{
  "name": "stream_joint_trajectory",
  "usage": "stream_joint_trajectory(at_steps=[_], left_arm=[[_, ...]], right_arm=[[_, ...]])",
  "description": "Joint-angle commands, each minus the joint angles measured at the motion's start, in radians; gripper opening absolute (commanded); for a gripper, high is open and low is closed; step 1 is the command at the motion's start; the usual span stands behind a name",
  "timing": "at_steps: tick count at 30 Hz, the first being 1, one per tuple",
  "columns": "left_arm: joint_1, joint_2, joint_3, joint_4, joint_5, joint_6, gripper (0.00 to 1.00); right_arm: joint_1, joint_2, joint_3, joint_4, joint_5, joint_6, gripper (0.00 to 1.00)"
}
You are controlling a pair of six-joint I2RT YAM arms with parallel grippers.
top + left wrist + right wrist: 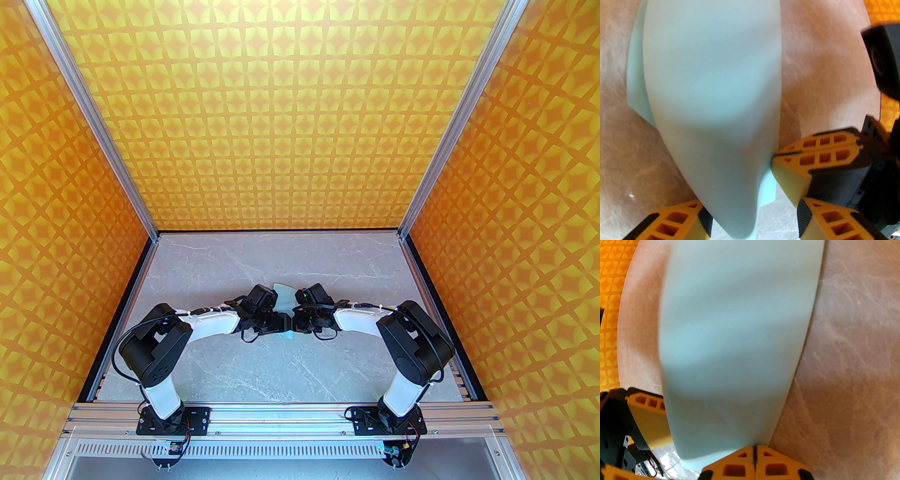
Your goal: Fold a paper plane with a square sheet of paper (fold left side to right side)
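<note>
Two grippers are set over the middle of the table [281, 365], where the square sheet of paper [712, 93] is held arched, one edge seemingly pinched in the closed right gripper [754, 460], likely so that it can be taken by the half-open left gripper [754, 212] straddling its bulge.

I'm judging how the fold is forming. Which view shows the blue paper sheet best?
Left wrist: the paper sheet shows its curled upper layer with a lower layer peeking out left. Right wrist shows one curved face, pinched in the right gripper. The top view shows slivers between the wrists.
</note>
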Motion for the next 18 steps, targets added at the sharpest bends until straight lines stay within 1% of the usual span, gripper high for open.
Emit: stream_joint_trajectory(at_steps=[1, 3, 4, 6, 11, 15, 16, 18], left_arm=[[0.020, -0.038, -0.021, 0.099, 0.015, -0.023, 0.64], [0.021, -0.048, -0.026, 0.127, 0.015, -0.022, 0.64], [0.050, -0.053, -0.029, 0.139, 0.015, -0.019, 0.64], [0.060, -0.058, -0.035, 0.163, 0.015, -0.012, 0.63], [0.069, -0.067, -0.035, 0.187, 0.015, 0.026, 0.63], [0.070, -0.060, -0.025, 0.150, 0.024, 0.078, 0.61], [0.069, -0.058, -0.027, 0.141, 0.031, 0.085, 0.59], [0.069, -0.060, -0.033, 0.119, 0.036, 0.095, 0.58]], right_arm=[[-0.001, 0.022, -0.035, -0.027, 0.014, 0.008, 0.00], [-0.001, 0.024, -0.037, -0.024, 0.012, 0.008, 0.00], [-0.001, 0.024, -0.038, -0.022, 0.012, 0.010, 0.00], [-0.001, 0.026, -0.041, -0.019, 0.010, 0.012, 0.00], [-0.001, 0.027, -0.044, -0.018, 0.011, 0.014, 0.00], [-0.001, 0.029, -0.041, -0.021, 0.014, 0.012, 0.00], [-0.001, 0.028, -0.041, -0.022, 0.014, 0.011, 0.00], [-0.001, 0.027, -0.038, -0.025, 0.014, 0.010, 0.00]])
